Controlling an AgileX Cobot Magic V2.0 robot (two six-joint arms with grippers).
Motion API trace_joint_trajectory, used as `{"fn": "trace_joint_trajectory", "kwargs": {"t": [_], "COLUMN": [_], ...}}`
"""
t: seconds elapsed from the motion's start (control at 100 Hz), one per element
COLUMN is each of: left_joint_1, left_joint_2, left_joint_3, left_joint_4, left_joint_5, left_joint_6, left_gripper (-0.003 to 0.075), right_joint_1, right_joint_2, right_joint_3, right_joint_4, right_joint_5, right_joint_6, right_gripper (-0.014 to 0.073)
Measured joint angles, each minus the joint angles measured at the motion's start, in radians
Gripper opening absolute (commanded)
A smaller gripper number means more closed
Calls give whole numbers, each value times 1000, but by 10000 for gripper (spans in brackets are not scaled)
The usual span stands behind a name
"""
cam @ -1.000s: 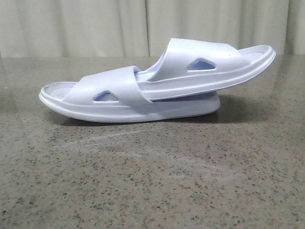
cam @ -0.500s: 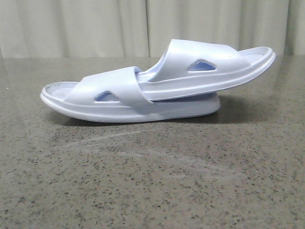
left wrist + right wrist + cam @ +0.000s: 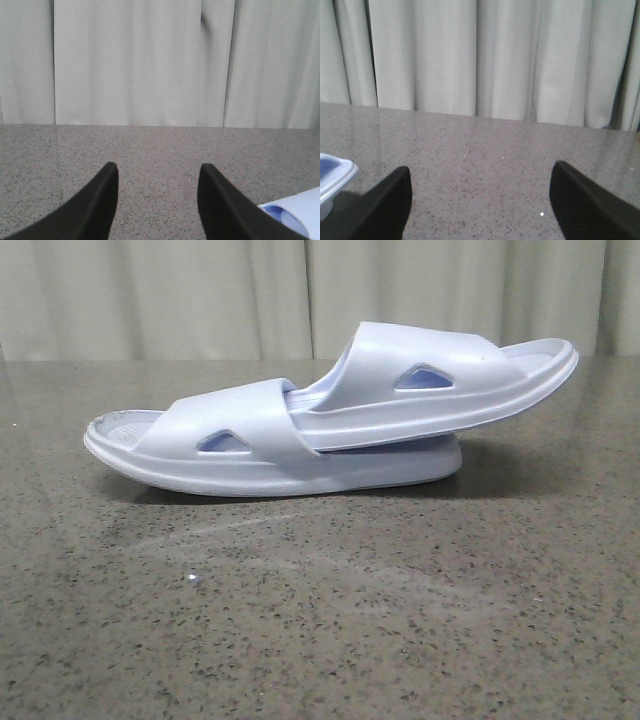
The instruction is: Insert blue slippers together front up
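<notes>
Both hands are empty with fingers spread: left hand (image 3: 157, 200), right hand (image 3: 480, 205), each over bare table (image 3: 320, 620). The blue slippers (image 3: 330, 415) sit mid-frame up front, one tucked under the other's strap, only peeking in at each wrist view's lower corner.

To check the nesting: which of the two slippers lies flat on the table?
The left slipper lies flat on the table. The right slipper is pushed under its strap and tilts upward.
</notes>
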Motion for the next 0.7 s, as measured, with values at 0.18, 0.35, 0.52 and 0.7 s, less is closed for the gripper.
{"fn": "trace_joint_trajectory", "kwargs": {"t": [0.18, 0.35, 0.52, 0.7], "left_joint_1": [0, 0, 0, 0], "left_joint_2": [0, 0, 0, 0], "left_joint_3": [2, 2, 2, 2], "left_joint_4": [0, 0, 0, -2], "left_joint_5": [0, -2, -2, -2], "left_joint_6": [0, 0, 0, 0], "left_gripper": [319, 255, 116, 16], "right_joint_1": [0, 0, 0, 0], "right_joint_2": [-2, -2, -2, -2], "right_joint_3": [0, 0, 0, 0], "right_joint_4": [0, 0, 0, 0], "right_joint_5": [-38, -43, -43, -45], "right_joint_6": [0, 0, 0, 0], "right_gripper": [489, 256, -51, -107]}}
